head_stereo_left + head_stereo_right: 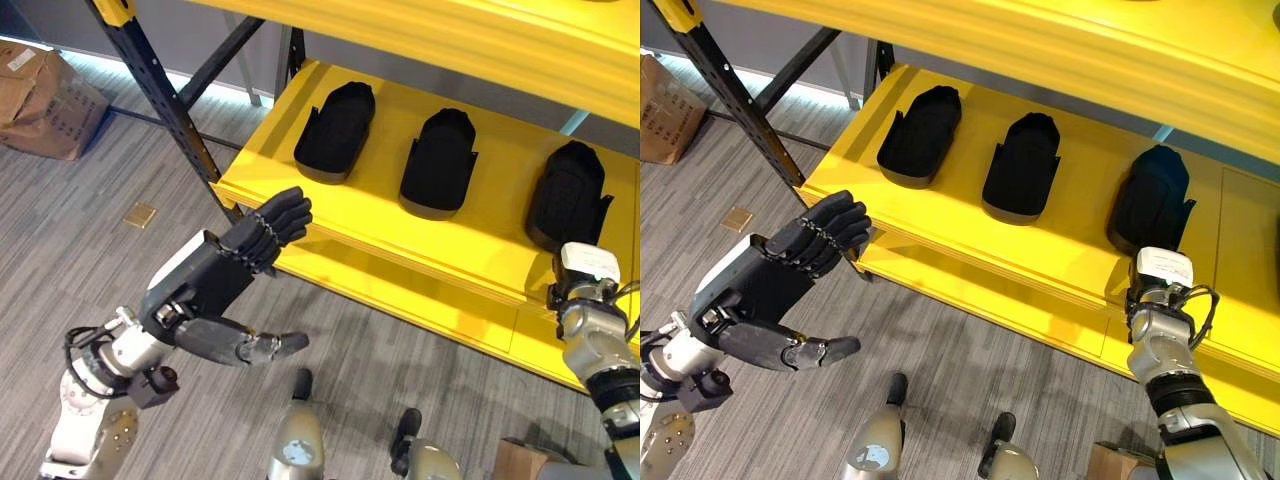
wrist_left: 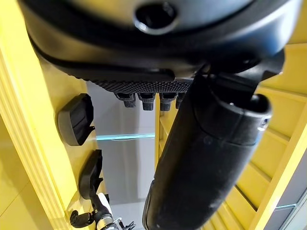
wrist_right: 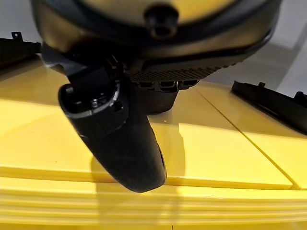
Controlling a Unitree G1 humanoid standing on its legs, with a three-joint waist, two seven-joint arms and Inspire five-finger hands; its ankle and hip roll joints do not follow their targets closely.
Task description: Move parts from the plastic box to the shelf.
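— Hands, nearest first?
— The left hand (image 1: 215, 275) hung over the grey floor (image 1: 80, 215) before the yellow shelf (image 1: 350, 215), fingers relaxed, empty. The right hand (image 1: 1155, 300) was at the shelf's front edge; its fingers could not be judged.
— Parts?
— At least four black moulded parts (image 1: 437, 163) lay side by side on the shelf.

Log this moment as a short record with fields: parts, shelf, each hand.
parts on shelf: at least four black parts in a row
shelf: yellow shelf, parts lie apart from each other
left hand: left hand off the shelf's front edge, open, empty
right hand: right hand at the shelf's front edge near the third part from the left, fingers hidden
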